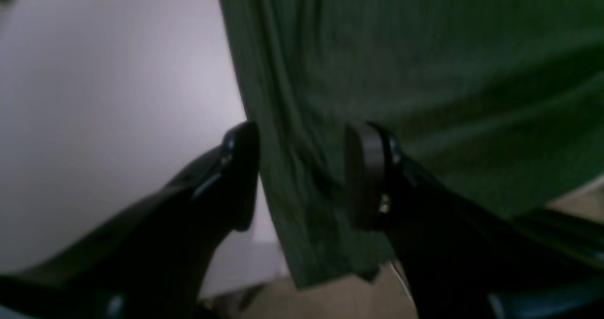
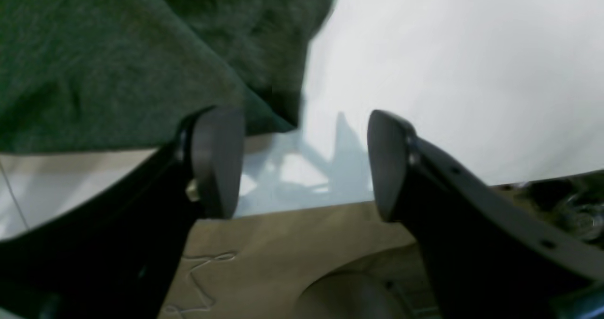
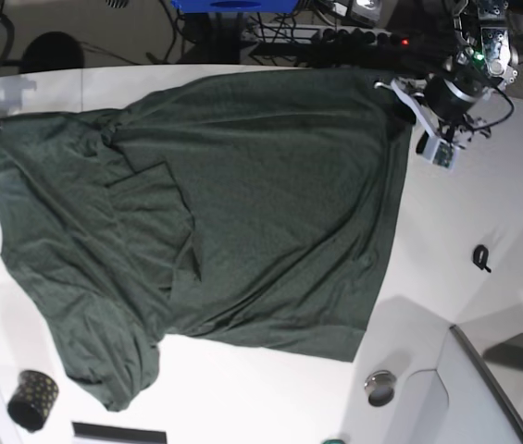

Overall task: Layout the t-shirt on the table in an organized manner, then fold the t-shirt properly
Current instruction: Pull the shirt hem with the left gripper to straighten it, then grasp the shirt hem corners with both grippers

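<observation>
Two black-fingered arms, as we see them

Our left gripper [image 1: 302, 175] has glossy black curved fingers ending in flat, rounded dark grey pads [image 1: 365, 177], with a small brass-coloured screw at the pad's edge. Our right gripper [image 2: 302, 161] looks alike: matte grey oval pads [image 2: 219, 161], black arms with small holes. From the base view, the left arm [image 3: 455, 88] shows black housings, cables, a green light and a white tag.

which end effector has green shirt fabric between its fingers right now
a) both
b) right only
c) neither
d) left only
a) In the left wrist view the t-shirt hangs down between the spread fingers of the left end effector, while the right end effector stands open with a corner of the cloth also showing in its gap, by the left finger.
</observation>
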### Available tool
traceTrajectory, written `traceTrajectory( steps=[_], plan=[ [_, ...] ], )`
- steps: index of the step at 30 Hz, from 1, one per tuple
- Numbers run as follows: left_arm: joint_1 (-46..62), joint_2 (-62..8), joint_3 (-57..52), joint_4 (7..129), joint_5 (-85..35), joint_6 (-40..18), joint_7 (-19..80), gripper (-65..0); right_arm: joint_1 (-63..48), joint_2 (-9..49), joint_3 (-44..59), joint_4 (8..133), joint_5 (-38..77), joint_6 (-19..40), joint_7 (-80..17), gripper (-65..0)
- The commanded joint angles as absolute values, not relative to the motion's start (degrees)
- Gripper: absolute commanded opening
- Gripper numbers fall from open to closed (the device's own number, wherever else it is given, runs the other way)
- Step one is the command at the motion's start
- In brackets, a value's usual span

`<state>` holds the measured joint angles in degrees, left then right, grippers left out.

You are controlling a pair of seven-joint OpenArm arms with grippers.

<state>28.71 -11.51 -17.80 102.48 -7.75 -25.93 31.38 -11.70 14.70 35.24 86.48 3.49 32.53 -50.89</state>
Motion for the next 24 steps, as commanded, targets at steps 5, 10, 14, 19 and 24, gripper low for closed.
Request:
traceTrajectory(
  steps=[5, 10, 14, 19, 24],
  plan=[
    [22.8, -9.1, -17.9, 98.1, -7.7, -25.8, 31.0, -36.9, -11.1, 13.4, 35.1, 89.5, 4.0, 32.7, -46.8, -27.8],
    [19.7, -7.9, -17.9, 90.1, -8.0, -25.8, 30.8, -36.9, -10.9, 10.6, 35.0, 90.9, 4.1, 32.9, -46.9, -64.2],
    [19.9, -8.2, -18.0, 89.0, -8.0, -25.8, 30.7, -36.9, -13.8, 6.0, 31.3, 93.6, 4.8, 39.4, -48.4, -63.5],
    [19.8, -8.8, -18.0, 89.0, -7.7, -25.8, 30.7, -36.9, -15.7, 2.3, 23.5, 95.9, 4.6, 40.0, -48.0, -64.1],
    [19.9, -9.1, -18.0, 89.0, -7.7, -25.7, 30.7, -36.9, -15.1, 2.2, 18.2, 95.5, 4.6, 40.0, -46.9, -64.2]
  ],
)
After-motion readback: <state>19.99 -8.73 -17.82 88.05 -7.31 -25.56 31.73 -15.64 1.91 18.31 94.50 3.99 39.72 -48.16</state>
